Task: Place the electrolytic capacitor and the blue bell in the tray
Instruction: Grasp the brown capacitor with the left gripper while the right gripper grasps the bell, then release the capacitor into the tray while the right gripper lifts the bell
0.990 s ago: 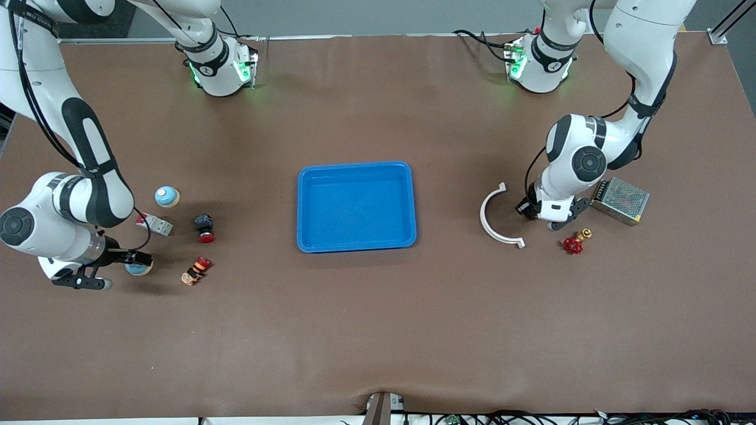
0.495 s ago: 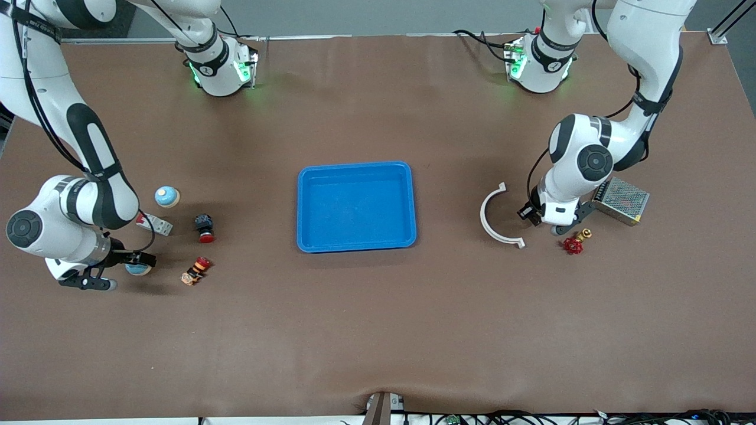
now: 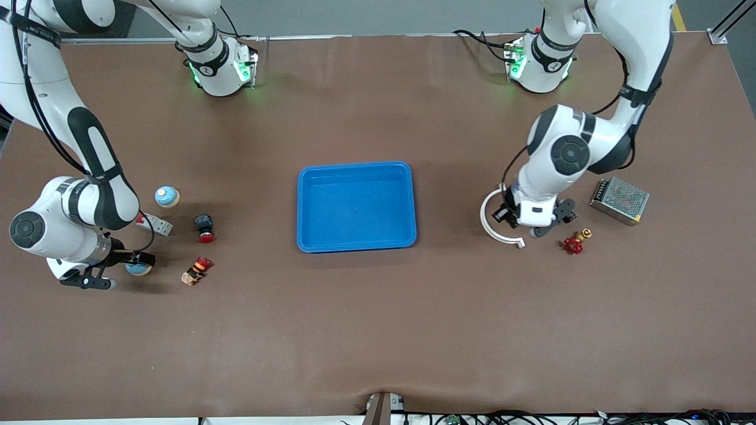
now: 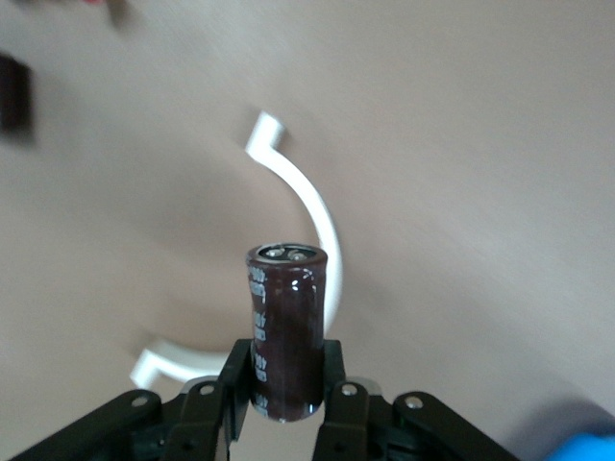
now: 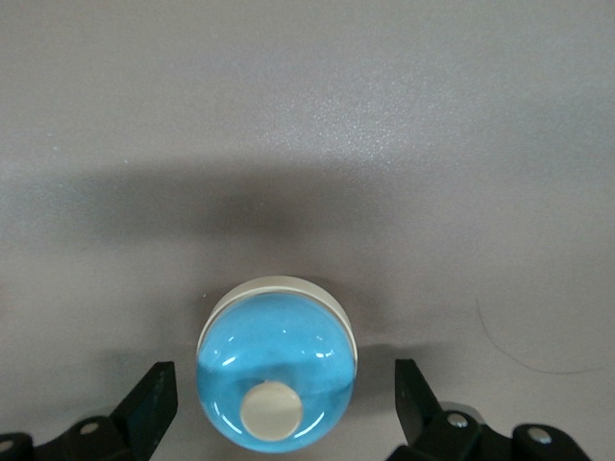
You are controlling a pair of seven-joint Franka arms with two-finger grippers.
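Risk from the front view: left claw hangs over the white arc, well apart from the tray at mid table.

Left wrist view: fingers clamp only the low end of the capacitor; it may tilt out.

Right wrist view: right claw stands wide around the blue bell, near the right arm's end of the table; its round dome may slip.

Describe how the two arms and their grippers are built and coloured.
Both arms are glossy white with black joint bands and round black caps at the elbows. Thin black cables run along each. The bases glow green. The left gripper and right gripper are black, with screws showing on the jaws.
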